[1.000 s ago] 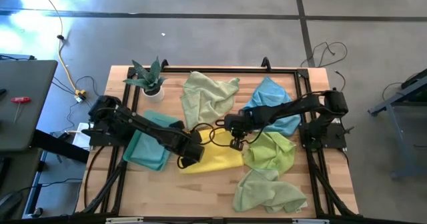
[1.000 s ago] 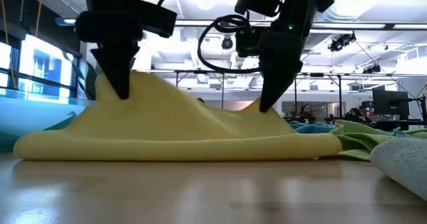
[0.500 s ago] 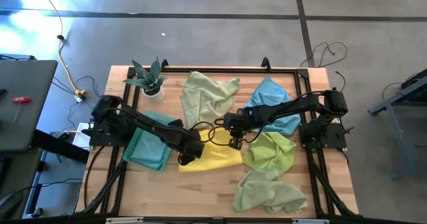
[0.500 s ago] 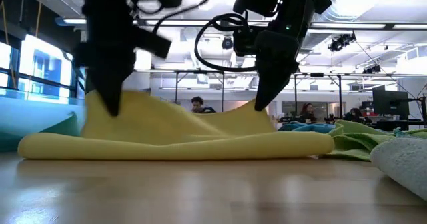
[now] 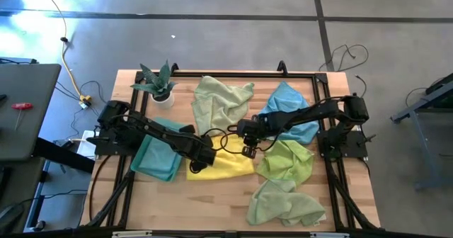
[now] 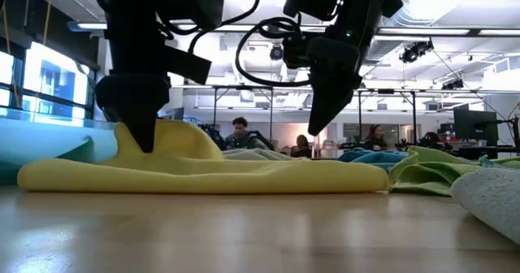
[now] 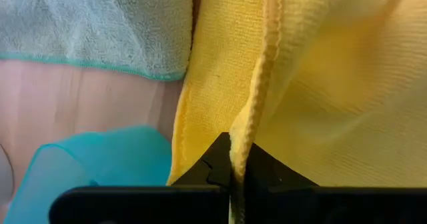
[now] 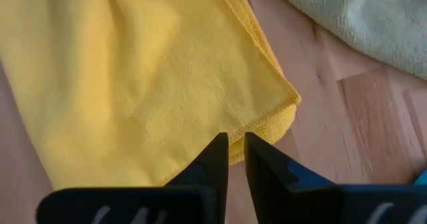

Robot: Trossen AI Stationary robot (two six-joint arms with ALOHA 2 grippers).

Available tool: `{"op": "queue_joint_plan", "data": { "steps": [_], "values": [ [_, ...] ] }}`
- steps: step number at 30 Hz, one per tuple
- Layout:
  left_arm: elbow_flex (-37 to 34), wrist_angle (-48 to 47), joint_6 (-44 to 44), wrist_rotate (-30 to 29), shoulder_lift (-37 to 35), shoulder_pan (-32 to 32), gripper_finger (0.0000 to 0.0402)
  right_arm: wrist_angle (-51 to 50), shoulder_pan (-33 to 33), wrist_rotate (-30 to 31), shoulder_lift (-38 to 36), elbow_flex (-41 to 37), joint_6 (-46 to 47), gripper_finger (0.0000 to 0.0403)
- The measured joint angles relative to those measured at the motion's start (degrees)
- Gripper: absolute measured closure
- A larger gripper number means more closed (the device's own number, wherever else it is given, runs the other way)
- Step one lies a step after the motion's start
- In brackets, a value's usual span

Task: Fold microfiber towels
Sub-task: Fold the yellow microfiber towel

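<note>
Between the arms, yellow towel (image 5: 225, 161) lies folded, one edge raised.

Both arms reach inward over the yellow towel (image 5: 225, 164), tools pointing down.

The left arm stretches from its base at the left side toward the middle; its tool (image 5: 198, 163) stands at the yellow towel's left end with the fingers (image 7: 220, 163) pinched together on a raised hem of that towel. The right arm stretches from the right side toward the middle, its wrist bent down; its tool (image 5: 247, 151) hangs just above the yellow towel's right end, the fingers (image 8: 215, 159) parted by a narrow gap with nothing between them, tips clear of the cloth.
</note>
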Motion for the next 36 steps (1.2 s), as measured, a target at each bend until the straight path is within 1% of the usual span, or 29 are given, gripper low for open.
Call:
{"op": "queue_joint_plan", "data": {
  "steps": [4, 9, 12, 14, 18, 20, 23, 25, 28, 29, 33, 36],
  "values": [
    [0.00, -0.22, 0.40, 0.85, 0.00, 0.00, 0.0365, 1.06, 0.00, 0.05, 0.00, 0.00, 0.01, 0.0341],
    [0.00, -0.31, 0.13, 1.51, 0.00, 0.00, 0.0299, 3.91, 0.00, -0.23, 0.19, 0.00, 0.09, 0.0304],
    [0.40, -0.99, 0.35, 1.77, 0.00, 0.00, 0.0261, 5.48, -0.20, -0.36, 1.40, 0.00, 0.46, 0.0292],
    [1.20, -2.08, 0.43, -0.54, -0.01, -0.02, 0.0244, 6.12, -0.51, -0.41, 2.71, 0.00, 0.46, 0.0291],
    [3.53, -6.80, 0.39, -10.83, -0.38, -1.05, 0.0235, 6.49, -1.78, -0.58, 4.55, -0.02, 0.13, 0.0290],
    [4.71, -9.19, 0.47, -12.97, -0.76, -1.35, 0.0234, 6.47, -2.54, -0.57, 4.68, -0.02, 0.05, 0.0290],
    [5.44, -12.06, 1.90, -12.64, -0.63, -1.51, 0.0234, 6.07, -3.76, -0.57, 4.66, -0.02, -0.93, 0.0290],
    [5.51, -13.78, 2.33, -13.55, -0.66, -1.83, 0.0234, 6.00, -4.57, -0.89, 4.66, -0.02, -1.79, 0.0290],
    [5.51, -14.76, 1.75, -13.24, -0.66, -1.84, 0.0234, 6.04, -6.02, -4.14, 4.66, -0.02, -2.87, 0.0290],
    [5.51, -14.96, 1.34, -12.31, -0.94, -1.84, 0.0234, 6.26, -6.46, -5.20, 4.66, -0.02, -2.99, 0.0290],
    [5.53, -13.87, -1.54, -9.90, -3.73, -2.55, 0.0234, 6.69, -8.31, -7.92, 4.66, -0.02, -3.97, 0.0290],
    [5.53, -12.08, -3.31, -9.56, -7.19, -3.56, 0.0234, 6.71, -9.86, -10.44, 4.66, -0.02, -4.06, 0.0290]
  ]
}}
